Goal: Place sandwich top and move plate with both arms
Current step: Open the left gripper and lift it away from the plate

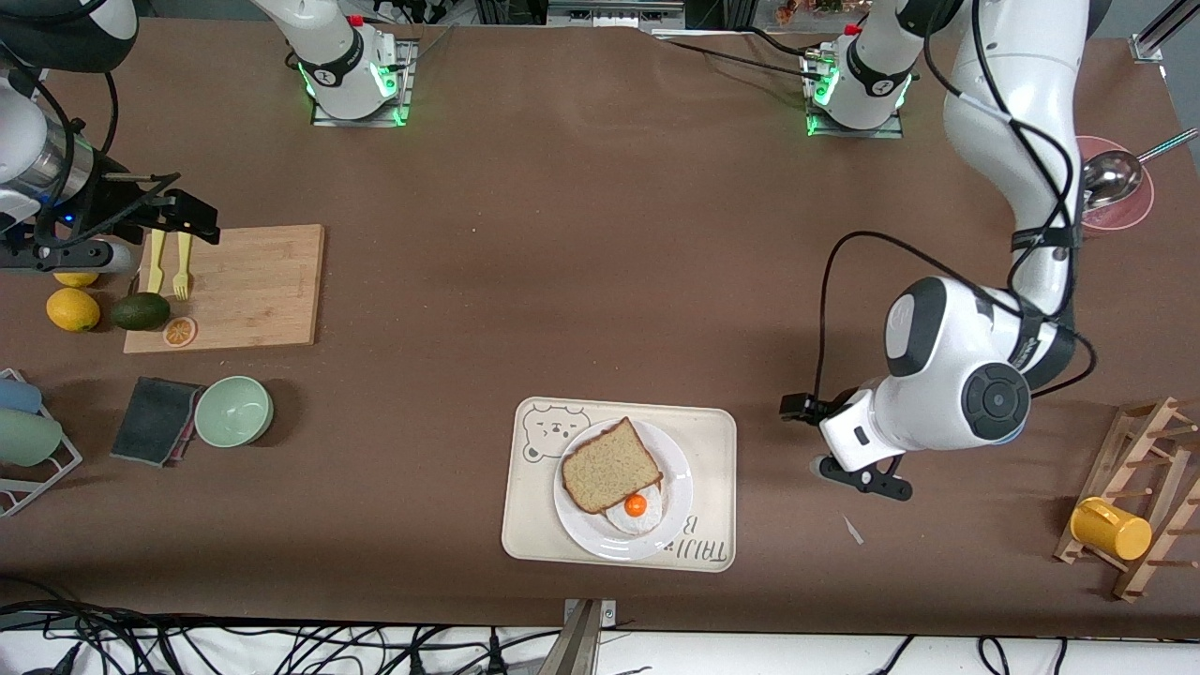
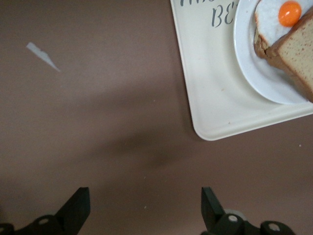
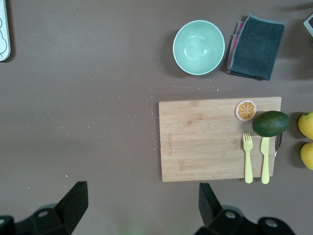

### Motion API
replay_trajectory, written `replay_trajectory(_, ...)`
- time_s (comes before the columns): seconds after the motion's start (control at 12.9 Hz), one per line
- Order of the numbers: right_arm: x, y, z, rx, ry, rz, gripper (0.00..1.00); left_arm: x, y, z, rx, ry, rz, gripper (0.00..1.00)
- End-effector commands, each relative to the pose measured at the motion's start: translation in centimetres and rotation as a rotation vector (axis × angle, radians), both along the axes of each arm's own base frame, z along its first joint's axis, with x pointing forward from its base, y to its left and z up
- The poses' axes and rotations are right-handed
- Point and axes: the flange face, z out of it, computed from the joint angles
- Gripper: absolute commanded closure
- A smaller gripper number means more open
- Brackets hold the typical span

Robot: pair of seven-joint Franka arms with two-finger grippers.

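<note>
Black fingers stand apart and empty on my left gripper (image 2: 144, 208), over bare table beside the tray (image 1: 712, 487), and on my right gripper (image 3: 139, 205), waiting above the cutting board (image 1: 248, 286). The bread (image 1: 609, 464) already tops the egg (image 1: 636, 509); moving the plate (image 1: 675, 492) remains, I judge.
</note>
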Motion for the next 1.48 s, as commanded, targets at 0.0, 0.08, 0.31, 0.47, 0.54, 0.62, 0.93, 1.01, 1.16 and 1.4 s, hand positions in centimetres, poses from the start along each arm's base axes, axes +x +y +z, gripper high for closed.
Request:
replay_trajectory(0.0, 0.2, -0.2, 0.5, 0.016, -0.004, 0.01, 0.0, -2.4, 2.9, 7.2, 0.067, 0.014, 0.029, 0.0)
replay_trajectory(0.08, 0.1, -0.2, 0.4, 0.016, -0.002, 0.01, 0.0, -3.0, 4.6, 9.6, 0.065, 0.002, 0.05, 0.0)
replay_trajectory(0.31, 0.2, -0.2, 0.5, 0.016, -0.004, 0.01, 0.0, -7.1, 7.0, 16.7, 0.077, -0.007, 0.057, 0.0)
replay_trajectory(0.47, 0.2, -0.2, 0.5, 0.016, -0.004, 0.01, 0.0, -10.0, 7.2, 21.0, 0.109, -0.008, 0.047, 0.0)
replay_trajectory(0.54, 0.2, -0.2, 0.4, 0.016, -0.001, 0.01, 0.0, -11.1, 7.4, 22.4, 0.108, -0.017, 0.048, 0.0)
replay_trajectory(0.62, 0.1, -0.2, 0.4, 0.016, -0.002, 0.01, 0.0, -12.7, 7.7, 23.8, 0.106, -0.034, 0.049, 0.0)
replay_trajectory(0.93, 0.2, -0.2, 0.5, 0.016, -0.005, 0.01, 0.0, -18.5, 10.5, 26.3, 0.095, -0.093, 0.095, 0.0)
replay_trajectory(1.01, 0.2, -0.2, 0.5, 0.016, -0.005, 0.008, 0.0, -18.2, 10.8, 25.9, 0.107, -0.095, 0.101, 0.0)
replay_trajectory(1.16, 0.2, -0.2, 0.4, 0.019, -0.004, 0.008, 0.0, -16.9, 11.8, 23.4, 0.106, -0.112, 0.123, 0.0)
replay_trajectory(1.4, 0.2, -0.1, 0.4, 0.02, -0.005, 0.004, 0.0, -17.7, 11.9, 23.8, 0.12, -0.128, 0.12, 0.0)
